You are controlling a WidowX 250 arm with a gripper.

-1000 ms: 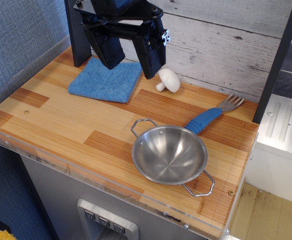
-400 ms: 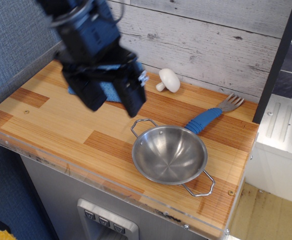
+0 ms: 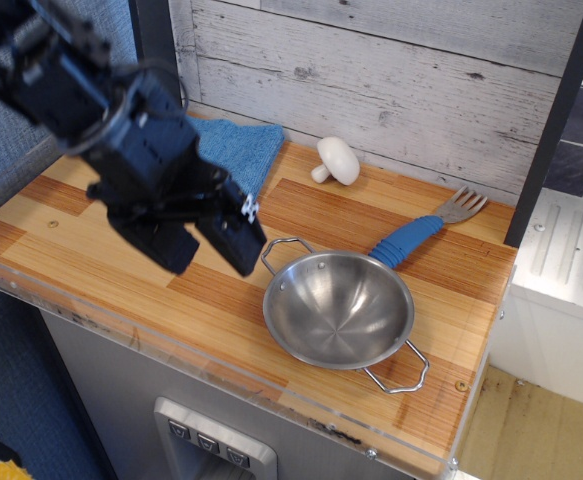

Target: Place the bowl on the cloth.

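Observation:
The shiny steel bowl [image 3: 338, 308] with two wire loop handles sits upright on the wooden counter near the front right. The blue cloth [image 3: 237, 150] lies flat at the back left, partly hidden behind my arm. My black gripper [image 3: 209, 252] is open and empty, its two fingers pointing down over the counter just left of the bowl's left handle, between cloth and bowl. It touches neither.
A white mushroom [image 3: 336, 160] lies by the back wall, right of the cloth. A blue-handled fork [image 3: 423, 230] lies behind the bowl to its right. The counter's front edge [image 3: 221, 370] has a clear plastic lip. A dark post [image 3: 556, 120] stands at the right.
My gripper has swung from above the cloth at the back, forward and down to the left, and now hangs low beside the bowl's left handle. Bowl, cloth, fork and mushroom have not moved.

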